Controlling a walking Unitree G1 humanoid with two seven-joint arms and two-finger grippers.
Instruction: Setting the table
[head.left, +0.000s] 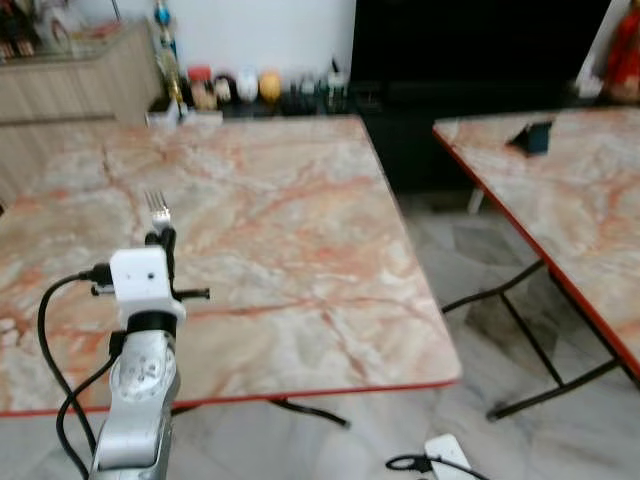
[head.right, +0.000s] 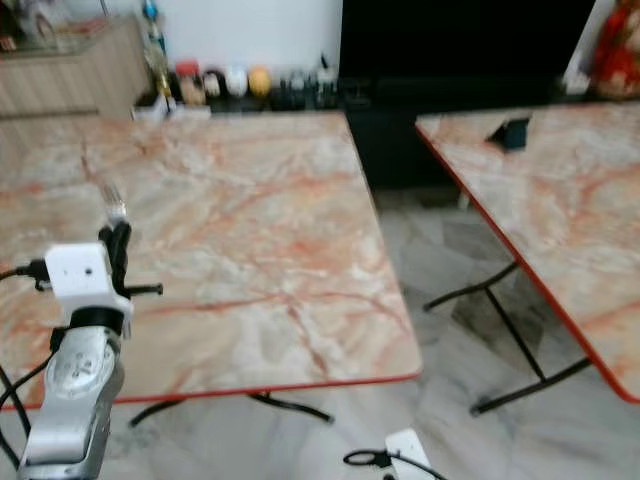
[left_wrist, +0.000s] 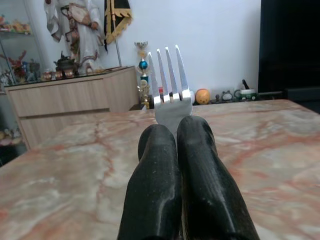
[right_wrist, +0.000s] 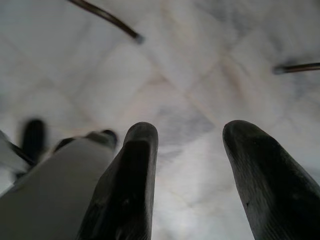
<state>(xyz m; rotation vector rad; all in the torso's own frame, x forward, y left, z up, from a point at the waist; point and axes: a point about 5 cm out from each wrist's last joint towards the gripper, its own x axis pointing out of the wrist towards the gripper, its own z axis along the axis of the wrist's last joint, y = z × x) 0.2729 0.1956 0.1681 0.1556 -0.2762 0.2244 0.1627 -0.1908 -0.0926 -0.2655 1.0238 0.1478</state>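
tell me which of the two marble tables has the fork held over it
The left marble table, directly ahead: the left gripper holds the fork above it. The right table stands apart across a floor gap.

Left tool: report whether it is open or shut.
Shut on the silver metal fork: the left tool has both black fingers pressed together around the handle, tines sticking out.

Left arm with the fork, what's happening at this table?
The left gripper is shut on a metal fork, tines pointing forward, raised over the near left part of the marble table. The fork has not been laid down yet. The right gripper hangs open over the tiled floor, holding nothing. A second marble table stands to the right.
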